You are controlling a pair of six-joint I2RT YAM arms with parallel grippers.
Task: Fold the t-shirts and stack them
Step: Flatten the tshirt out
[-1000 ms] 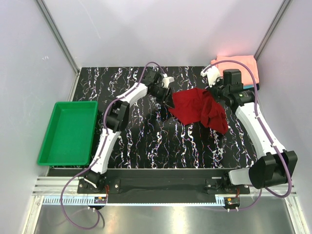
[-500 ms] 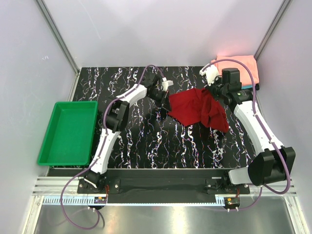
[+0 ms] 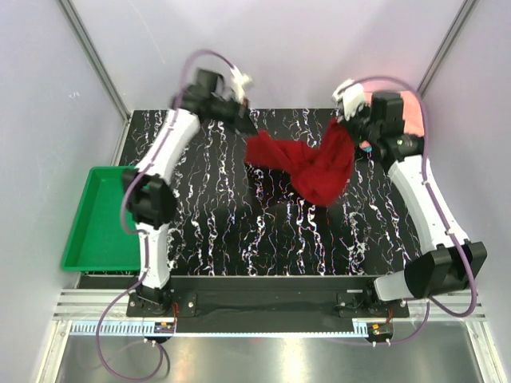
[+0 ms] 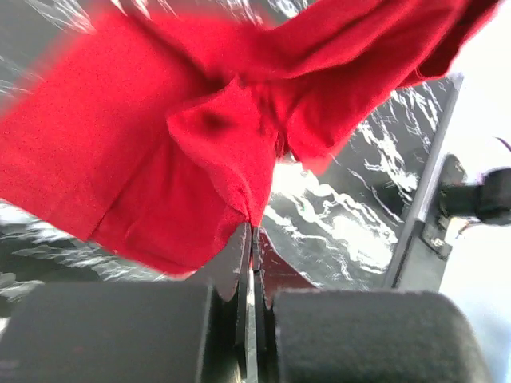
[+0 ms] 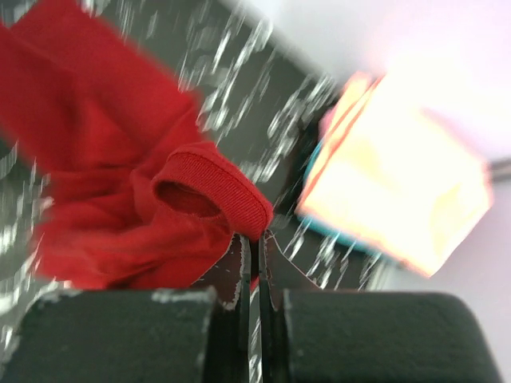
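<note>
A dark red t-shirt hangs bunched in the air between my two grippers, above the black marbled table. My left gripper is shut on its left edge; in the left wrist view the red cloth runs into the closed jaws of that gripper. My right gripper is shut on the shirt's ribbed collar in the right wrist view, where the gripper pinches it. A folded salmon-pink t-shirt lies at the back right corner, with a teal edge under it.
A green plastic tray stands off the table's left edge, with the left arm reaching over its right rim. White walls and metal posts close in the back and sides.
My left gripper shut on the shirt's left edge, then lifted up and to the back left. The right gripper rose too. The shirt left the table and now hangs stretched between them.
</note>
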